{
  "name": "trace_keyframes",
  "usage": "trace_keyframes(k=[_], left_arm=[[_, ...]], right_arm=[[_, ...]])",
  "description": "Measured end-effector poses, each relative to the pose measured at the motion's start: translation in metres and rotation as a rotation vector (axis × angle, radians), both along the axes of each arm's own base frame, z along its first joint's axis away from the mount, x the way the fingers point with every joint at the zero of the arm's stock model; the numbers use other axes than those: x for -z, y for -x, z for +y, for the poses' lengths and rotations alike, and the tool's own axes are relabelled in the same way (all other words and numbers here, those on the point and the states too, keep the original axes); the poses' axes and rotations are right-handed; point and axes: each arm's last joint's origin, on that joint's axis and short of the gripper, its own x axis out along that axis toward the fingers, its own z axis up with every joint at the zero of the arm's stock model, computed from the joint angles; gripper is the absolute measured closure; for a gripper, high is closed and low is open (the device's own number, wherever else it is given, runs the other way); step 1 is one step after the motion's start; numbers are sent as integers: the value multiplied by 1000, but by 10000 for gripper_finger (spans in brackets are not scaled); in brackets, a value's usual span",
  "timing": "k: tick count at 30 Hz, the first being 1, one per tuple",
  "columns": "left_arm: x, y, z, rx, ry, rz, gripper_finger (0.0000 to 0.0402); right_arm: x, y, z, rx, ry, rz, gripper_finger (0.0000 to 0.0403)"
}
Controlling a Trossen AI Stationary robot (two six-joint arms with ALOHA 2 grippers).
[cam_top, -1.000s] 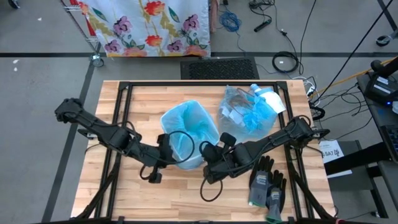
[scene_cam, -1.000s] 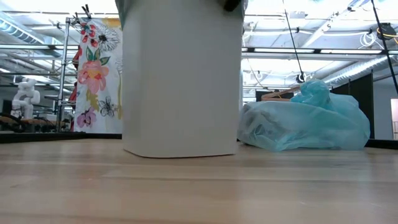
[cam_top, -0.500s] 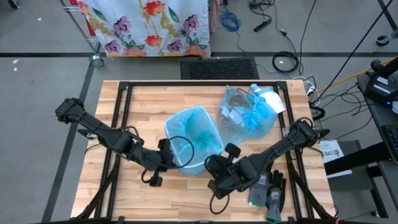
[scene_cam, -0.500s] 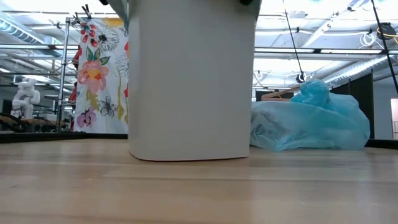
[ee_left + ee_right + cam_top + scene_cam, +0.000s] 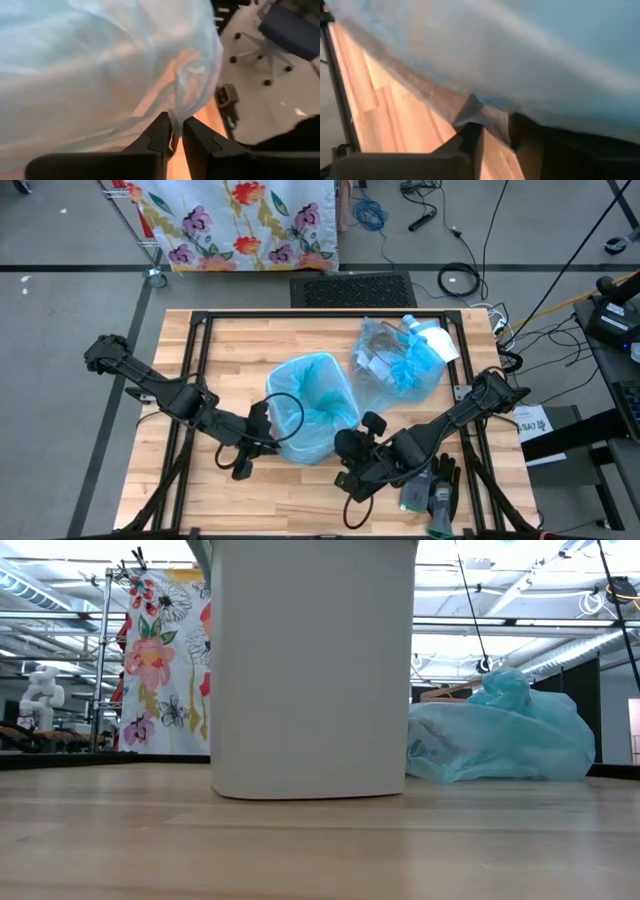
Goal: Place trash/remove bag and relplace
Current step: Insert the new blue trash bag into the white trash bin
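Observation:
A white bin (image 5: 312,670) stands mid-table, lined with a thin blue bag (image 5: 318,395) whose top is folded over the rim. A full blue bag (image 5: 395,360) holding the trash lies on the table beyond the bin's right side (image 5: 495,735). My left gripper (image 5: 268,425) is at the bin's left near side. Its fingers stand slightly apart around the liner's hanging edge (image 5: 175,117). My right gripper (image 5: 342,448) is at the bin's near right side, open, with the liner's edge (image 5: 474,106) at its fingertips. My left gripper has the liner's folded-over edge (image 5: 176,114) hanging into the narrow gap between its fingers, which slant down from the table's left. Whether the film touches them, I cannot tell. My right gripper has a peaked fold of the liner's edge (image 5: 472,107) lying against one fingertip (image 5: 472,134). Its jaws stand parted, with wood showing between them.
A pair of grey-black gloves (image 5: 430,488) lies near the right front edge, close under my right arm. A black frame rail (image 5: 320,313) runs around the table. A floral cloth (image 5: 240,220) hangs beyond the far edge. Bare wood (image 5: 200,490) shows at the near left.
The bin has slid a little toward the table's right edge, staying upright. My right gripper has moved toward the near edge, away from the bin's rim. My left gripper has hardly moved.

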Motion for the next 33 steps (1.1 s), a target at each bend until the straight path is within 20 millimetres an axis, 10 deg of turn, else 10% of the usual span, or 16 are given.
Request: trace_keyframes(k=[9,33], left_arm=[[2,2,-2,49,55,47,276],[-21,30,5,-9,22,-69,262]], right_arm=[[-4,5,4,-81,-152,69,257],[-42,46,10,-17,-282,-5,268]])
